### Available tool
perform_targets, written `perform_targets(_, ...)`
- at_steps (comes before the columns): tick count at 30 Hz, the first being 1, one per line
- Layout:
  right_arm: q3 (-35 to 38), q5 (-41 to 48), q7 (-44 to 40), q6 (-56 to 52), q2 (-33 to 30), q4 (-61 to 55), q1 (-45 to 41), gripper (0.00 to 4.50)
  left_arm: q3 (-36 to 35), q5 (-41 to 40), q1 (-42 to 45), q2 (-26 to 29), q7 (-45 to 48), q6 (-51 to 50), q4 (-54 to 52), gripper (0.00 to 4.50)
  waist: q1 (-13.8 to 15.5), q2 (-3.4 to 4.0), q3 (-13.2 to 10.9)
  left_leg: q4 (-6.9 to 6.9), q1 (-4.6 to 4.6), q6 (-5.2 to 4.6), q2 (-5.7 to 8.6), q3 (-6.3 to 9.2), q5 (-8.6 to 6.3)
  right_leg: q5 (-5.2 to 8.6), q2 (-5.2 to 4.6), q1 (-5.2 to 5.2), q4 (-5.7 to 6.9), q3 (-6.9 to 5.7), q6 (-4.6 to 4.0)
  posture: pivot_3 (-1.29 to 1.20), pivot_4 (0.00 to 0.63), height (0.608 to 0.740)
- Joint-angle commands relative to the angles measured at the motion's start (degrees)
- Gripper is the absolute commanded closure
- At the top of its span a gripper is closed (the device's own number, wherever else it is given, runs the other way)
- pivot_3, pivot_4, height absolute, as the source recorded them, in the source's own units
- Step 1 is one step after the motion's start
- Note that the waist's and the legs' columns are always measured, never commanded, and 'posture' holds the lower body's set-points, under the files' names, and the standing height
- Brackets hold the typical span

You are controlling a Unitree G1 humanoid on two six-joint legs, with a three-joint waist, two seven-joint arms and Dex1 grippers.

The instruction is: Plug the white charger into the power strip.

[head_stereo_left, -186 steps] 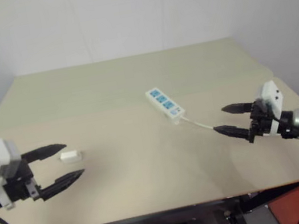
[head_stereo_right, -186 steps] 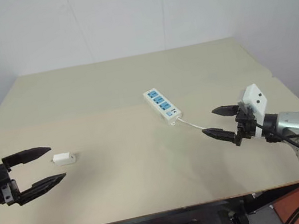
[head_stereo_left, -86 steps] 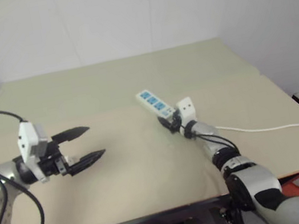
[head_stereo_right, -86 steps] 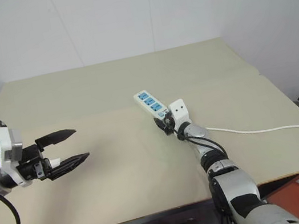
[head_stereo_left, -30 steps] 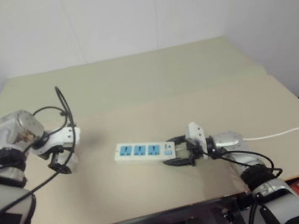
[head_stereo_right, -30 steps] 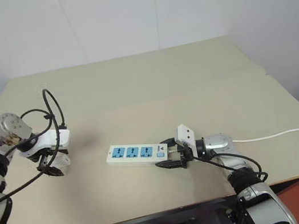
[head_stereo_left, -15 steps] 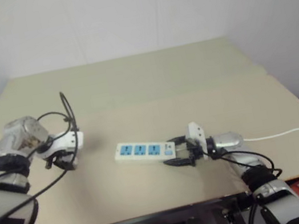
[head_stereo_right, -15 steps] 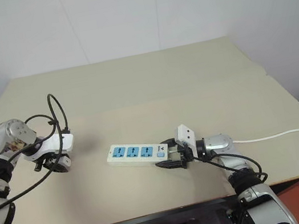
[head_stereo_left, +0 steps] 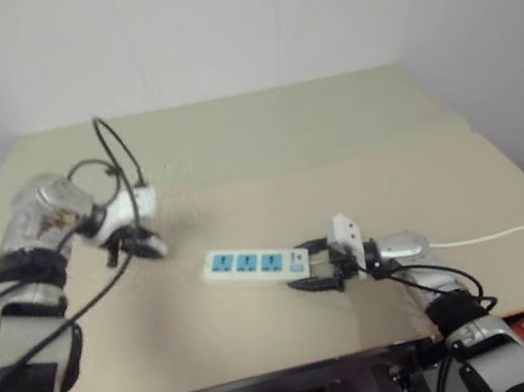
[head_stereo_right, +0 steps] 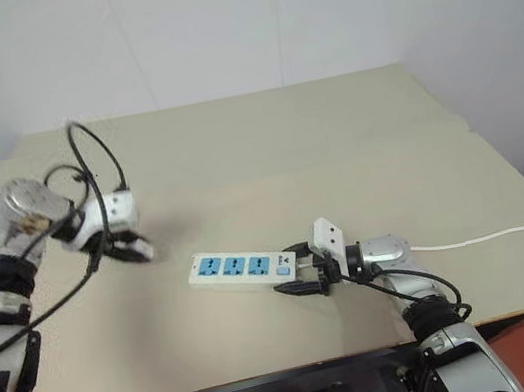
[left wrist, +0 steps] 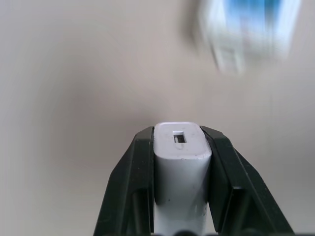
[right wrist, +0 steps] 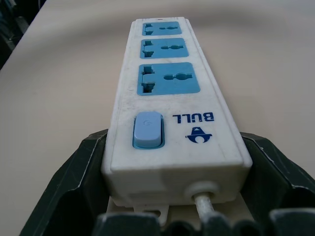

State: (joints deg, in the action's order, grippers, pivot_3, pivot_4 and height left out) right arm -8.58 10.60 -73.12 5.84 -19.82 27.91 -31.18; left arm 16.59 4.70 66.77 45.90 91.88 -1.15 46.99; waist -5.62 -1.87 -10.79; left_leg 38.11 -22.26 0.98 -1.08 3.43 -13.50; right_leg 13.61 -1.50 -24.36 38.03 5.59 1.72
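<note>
Your left claw [left wrist: 181,206] grips the white charger [left wrist: 181,172], raised above the bench [head_stereo_left: 263,145] left of the power strip [head_stereo_left: 256,263] | your right claw [head_stereo_left: 307,266] clamps the power strip's cord end, strip flat on bench

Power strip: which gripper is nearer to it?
Right. The right gripper is clamped on the power strip at its cord end; the left gripper holds the charger above the table, apart from it.
</note>
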Motion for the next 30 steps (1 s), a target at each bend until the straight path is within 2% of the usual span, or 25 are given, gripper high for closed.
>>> perform_targets(1, -1.06, 0.24, -3.55, 2.33, -0.67, 1.93, -1.62, 1.08, -3.03, -7.91, -0.63, 0.85, 0.62, -5.89, -7.09, 3.48, -0.13, 0.00, 0.00, 0.00, 0.02, 0.00, 0.00, 0.00, 0.00, 0.00, 0.00, 0.01, 0.02, 0.01, 0.00, 0.00, 0.150, 0.740)
perform_targets(10, -1.15, -1.70, -8.78, 12.98, -0.34, 16.45, -8.57, 1.08, -12.14, -23.07, -10.99, -2.41, -1.15, -10.28, -26.51, 3.48, 0.01, 0.00, 0.00, 0.00, 0.13, 0.00, -0.01, -0.01, 0.00, -0.01, -0.02, 0.06, 0.04, 0.02, -0.02, 0.00, 0.150, 0.740)
perform_targets(15, -2.45, -2.62, -12.20, 17.24, -0.51, 20.30, -10.16, 1.08, -16.07, -32.28, -19.65, -5.45, -4.00, -17.45, -39.23, 3.48, -0.03, 0.00, 0.00, 0.00, 0.17, 0.00, 0.01, -0.01, 0.00, -0.02, -0.07, 0.09, 0.07, 0.03, -0.03, 0.00, 0.150, 0.740)
perform_targets(19, -2.49, -2.10, -12.80, 17.22, -0.44, 20.10, -9.92, 1.08, -19.21, -39.01, -26.62, -10.31, -11.29, -22.94, -47.23, 3.48, 0.03, 0.00, 0.01, 0.00, 0.21, 0.00, 0.00, 0.01, 0.00, -0.02, -0.07, 0.14, 0.07, 0.02, -0.03, 0.00, 0.150, 0.740)
perform_targets(23, -2.68, -2.14, -12.54, 17.02, -0.19, 19.49, -9.61, 1.08, -19.43, -40.45, -31.42, -13.75, -14.79, -22.24, -51.37, 3.48, 0.02, -0.01, 0.01, 0.00, 0.23, 0.01, 0.00, 0.01, 0.00, -0.02, -0.09, 0.17, 0.05, 0.02, -0.04, 0.00, 0.150, 0.740)
perform_targets(30, -3.01, -2.72, -12.09, 16.75, -0.56, 19.71, -10.31, 1.08, -17.13, -39.71, -33.49, -17.26, -15.91, -21.08, -51.35, 3.48, 0.02, -0.01, 0.02, 0.00, 0.30, 0.01, 0.01, 0.00, 0.00, -0.03, -0.08, 0.23, 0.04, 0.04, -0.05, 0.00, 0.150, 0.740)
